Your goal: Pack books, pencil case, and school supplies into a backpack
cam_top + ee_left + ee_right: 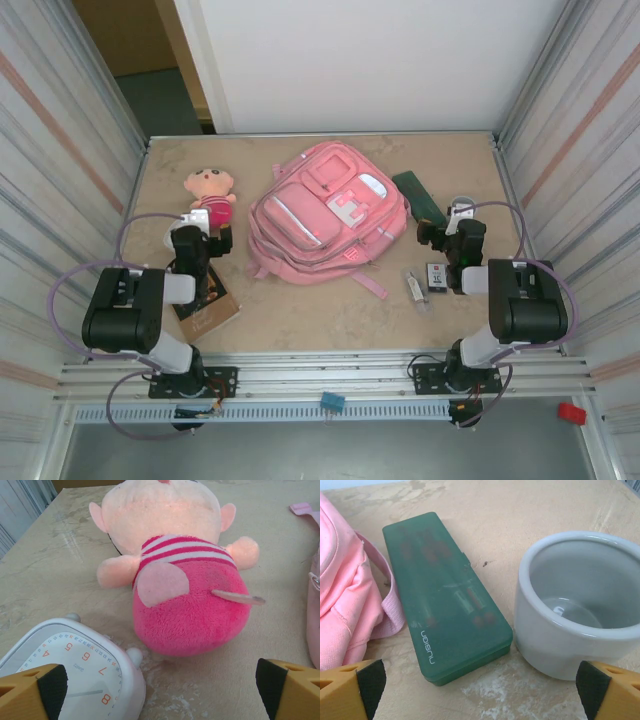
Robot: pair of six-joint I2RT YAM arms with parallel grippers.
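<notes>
Now | step: nothing packed yet, large pink fabric backpack (325,215) lies seemingly zipped on desk (300,320) | left fingers (47,692) spread, empty, left of backpack | right fingers (367,687) spread, empty, facing long flat dark green pencil case (445,595) just right of backpack | next: probably unzip backpack first

backpack (325,215): large, pink, with white trim patches and zipped front pockets; lies flat, front up, at the centre of the top view, one strap trailing toward lower right.
pencil case (418,197) (445,595): long, flat, dark green, shut; lies flat just beside the backpack's right edge.
book (208,305): thin, brown cover, tilted, lower left, partly hidden.
white tube (415,288): short, lying flat, lower right.
black rectangle (436,275): small, flat, white-and-red mark, just right of the tube.
</notes>
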